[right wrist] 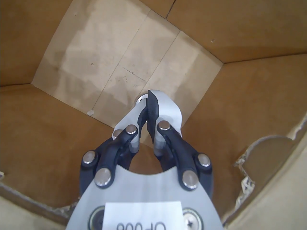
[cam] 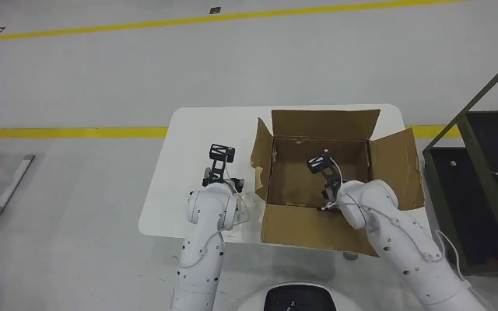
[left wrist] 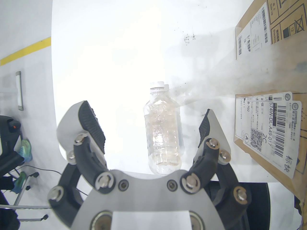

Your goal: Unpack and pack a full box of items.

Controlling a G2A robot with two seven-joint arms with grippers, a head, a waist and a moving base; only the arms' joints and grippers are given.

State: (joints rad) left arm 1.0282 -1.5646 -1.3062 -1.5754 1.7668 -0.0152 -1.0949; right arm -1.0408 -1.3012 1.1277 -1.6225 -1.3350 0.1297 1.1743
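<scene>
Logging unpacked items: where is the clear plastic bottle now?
In the left wrist view, the clear plastic bottle lies on the white table between the fingers of the open left pincer, beside the cardboard box.

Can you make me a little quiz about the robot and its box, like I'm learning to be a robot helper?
1. True or false: the left gripper is squeezing the clear bottle.
2. Where is the right gripper? A) inside the cardboard box B) over the floor C) on a shelf
3. Fill in: the clear bottle is on the white ____.

Key: 1 false, its fingers are open. 2 A. 3 table.
</scene>
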